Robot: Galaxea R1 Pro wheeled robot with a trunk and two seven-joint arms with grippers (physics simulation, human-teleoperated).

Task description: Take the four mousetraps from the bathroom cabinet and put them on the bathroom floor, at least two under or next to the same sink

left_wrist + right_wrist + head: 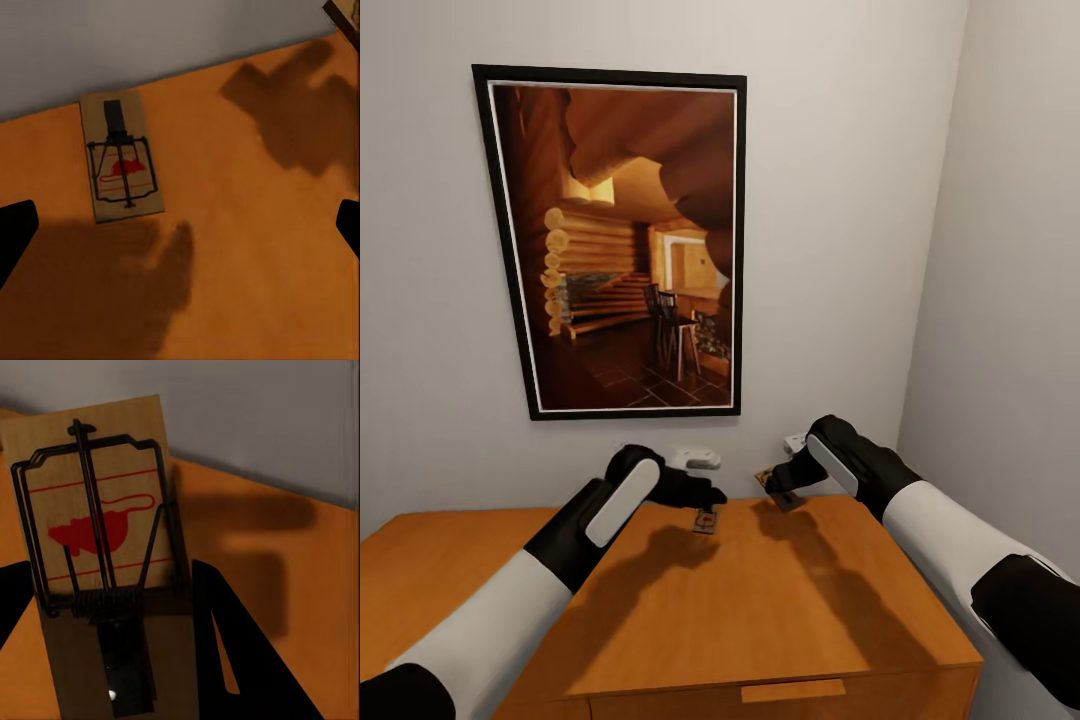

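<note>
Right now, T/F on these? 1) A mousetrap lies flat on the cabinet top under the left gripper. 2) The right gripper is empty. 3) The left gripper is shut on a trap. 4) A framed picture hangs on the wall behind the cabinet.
1) True: a mousetrap lies flat on the cabinet top by the wall, below the left gripper.
2) False: the right gripper is closed on a second mousetrap, its fingers either side of the board.
3) False: its fingers stand wide apart, off that trap.
4) True: a framed picture of a log interior.
</note>
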